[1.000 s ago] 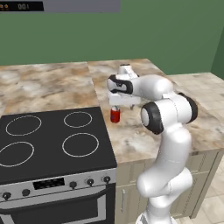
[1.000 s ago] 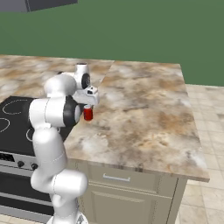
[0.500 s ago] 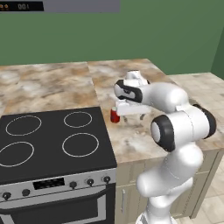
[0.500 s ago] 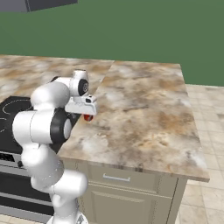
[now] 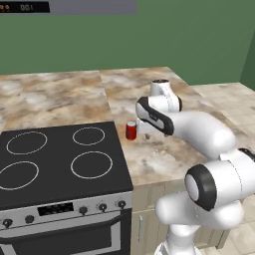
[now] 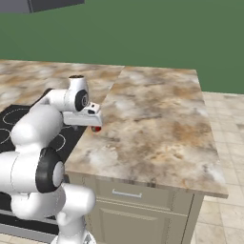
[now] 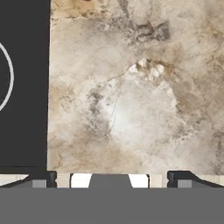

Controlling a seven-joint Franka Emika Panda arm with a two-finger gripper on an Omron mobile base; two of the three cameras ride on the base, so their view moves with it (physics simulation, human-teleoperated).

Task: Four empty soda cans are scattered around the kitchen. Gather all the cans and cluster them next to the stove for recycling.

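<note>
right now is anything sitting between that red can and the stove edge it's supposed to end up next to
Nothing visible does. The soda can stands upright on the counter right beside the stove, with only bare marble between them. The gripper is open.

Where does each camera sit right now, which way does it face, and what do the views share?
Left base view: behind-left, looking forward-down at stove, soda can; arm at right.
Right base view: behind-right, over counter; arm at left, can partly hidden.
Hand view: looks down at counter beside stove; open hand at bottom.
Shared: stove, counter; both base views show the can.
</note>
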